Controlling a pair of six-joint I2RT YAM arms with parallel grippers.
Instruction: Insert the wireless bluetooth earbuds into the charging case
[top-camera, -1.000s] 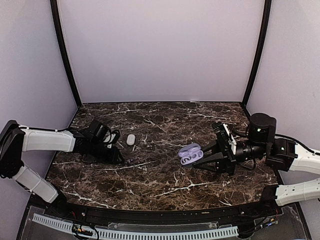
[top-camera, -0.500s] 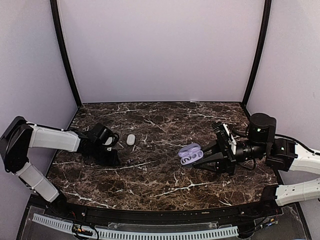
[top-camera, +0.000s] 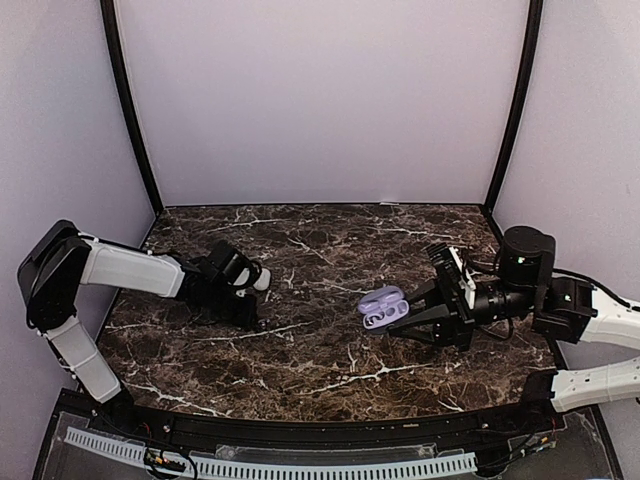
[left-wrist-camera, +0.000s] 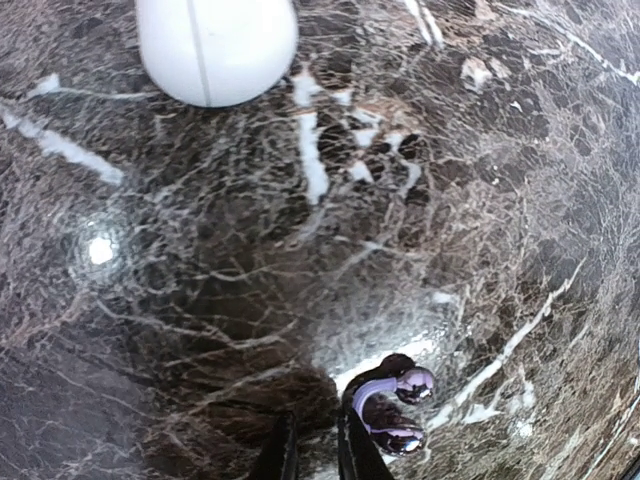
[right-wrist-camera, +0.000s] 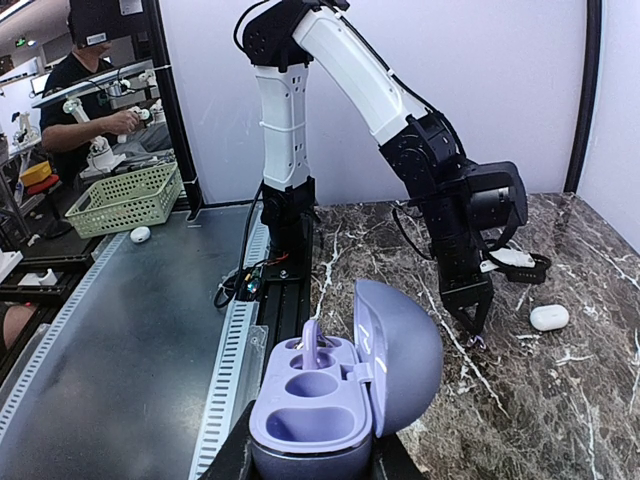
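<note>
A: Where's the charging case (top-camera: 381, 306)?
B: Right of centre well above the desk (top-camera: 320, 235), lid open, base clamped in the right end effector (top-camera: 400, 318). Prob braced so the slots face up. One earbud (right-wrist-camera: 312, 345) is seated in a slot
A: Left end effector (left-wrist-camera: 318, 455)?
B: Fingers nearly together, low near the white pebble (left-wrist-camera: 215, 45). Lilac hooked piece (left-wrist-camera: 385, 412) at the tip, maybe 2nd bud; cant tell if it's pinched
</note>
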